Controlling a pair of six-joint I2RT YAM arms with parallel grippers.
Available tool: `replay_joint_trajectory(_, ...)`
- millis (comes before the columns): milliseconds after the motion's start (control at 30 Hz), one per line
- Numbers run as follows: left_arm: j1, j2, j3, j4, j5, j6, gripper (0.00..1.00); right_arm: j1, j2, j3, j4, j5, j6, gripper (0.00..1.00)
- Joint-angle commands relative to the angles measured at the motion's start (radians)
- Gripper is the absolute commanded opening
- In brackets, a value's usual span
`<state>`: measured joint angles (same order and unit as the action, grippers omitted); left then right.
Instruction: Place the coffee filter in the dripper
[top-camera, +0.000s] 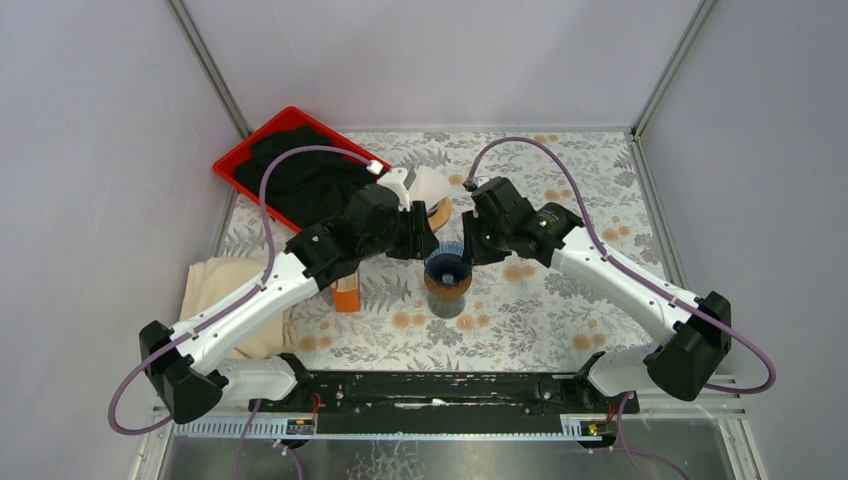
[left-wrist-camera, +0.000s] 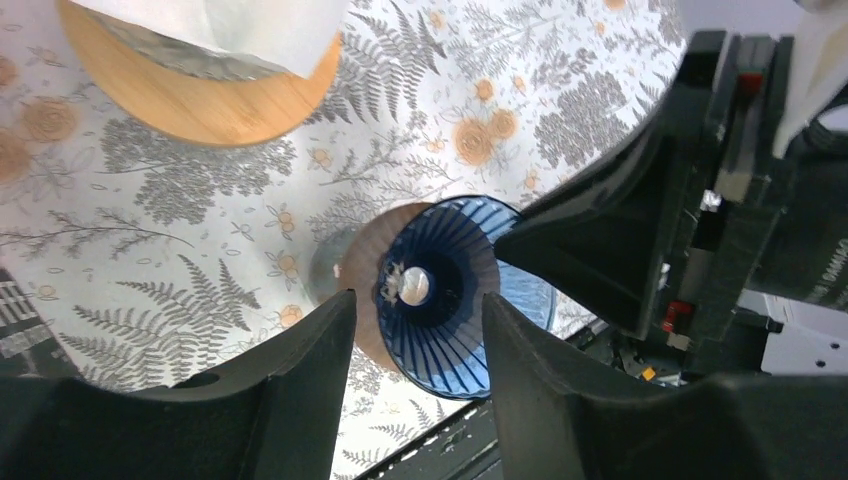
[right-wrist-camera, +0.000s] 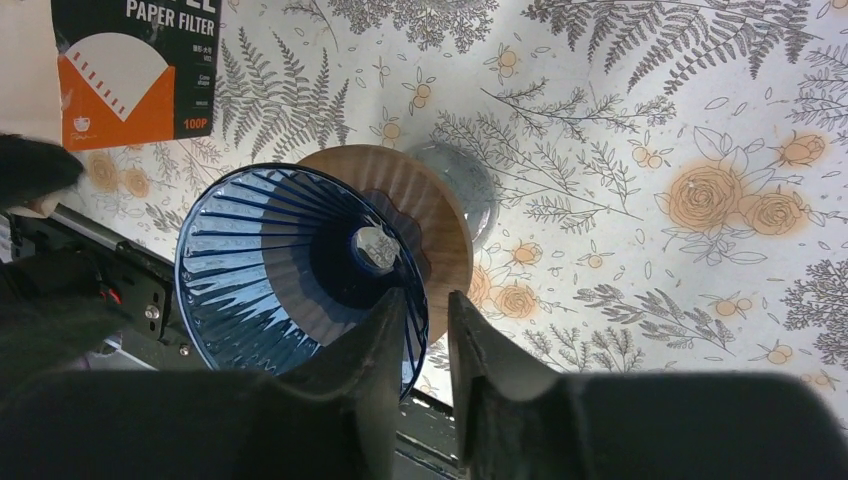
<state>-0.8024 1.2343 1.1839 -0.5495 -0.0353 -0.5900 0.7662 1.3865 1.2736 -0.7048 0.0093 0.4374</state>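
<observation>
1. Left end effector (left-wrist-camera: 418, 305): fingers apart, empty, hanging over the dripper (top-camera: 447, 264).
2. Filters (left-wrist-camera: 230, 30) sit on a wooden stand (left-wrist-camera: 200, 105) (behind the dripper).
3. Right end effector (right-wrist-camera: 428, 300): fingers nearly together astride the dripper's rim; I cannot tell if it grips.

dripper (top-camera: 447, 262) mid table (top-camera: 560, 300) | filter box (top-camera: 346, 297) to its left | filters (top-camera: 430, 183) on stand (top-camera: 438, 211) behind | cloth (top-camera: 305, 175) in tray (top-camera: 232, 163) back-left | towel (top-camera: 215, 285) far left
</observation>
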Motion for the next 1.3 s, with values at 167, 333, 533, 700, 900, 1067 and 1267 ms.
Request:
replay_joint_trajectory(167, 0.141, -0.087, 0.029, -0.095, -0.067, 0.071, 0.59, 0.008, -0.033, 0.119, -0.041, 0.023, -0.051, 0.43)
replay_joint_trajectory(333, 0.228, -0.136, 0.016, -0.169, -0.134, 0.105, 0.6, 0.007, -0.058, 0.127, -0.016, 0.033, -0.072, 0.5)
replay_joint_trajectory(533, 0.338, -0.163, -0.027, -0.225, -0.12, 0.128, 0.6, 0.008, -0.117, 0.102, 0.027, 0.094, -0.09, 0.55)
replay_joint_trajectory(700, 0.401, -0.158, -0.08, -0.238, -0.079, 0.132, 0.6, 0.008, -0.187, 0.049, 0.082, 0.168, -0.097, 0.61)
replay_joint_trajectory(900, 0.437, -0.136, -0.118, -0.262, -0.063, 0.129, 0.55, 0.008, -0.272, -0.016, 0.145, 0.239, -0.11, 0.72)
replay_joint_trajectory(1067, 0.454, -0.121, -0.135, -0.265, -0.061, 0.133, 0.49, 0.008, -0.303, -0.044, 0.18, 0.267, -0.13, 0.76)
replay_joint_trajectory(1267, 0.462, -0.076, -0.154, -0.244, -0.057, 0.143, 0.44, 0.008, -0.311, -0.061, 0.192, 0.294, -0.136, 0.79)
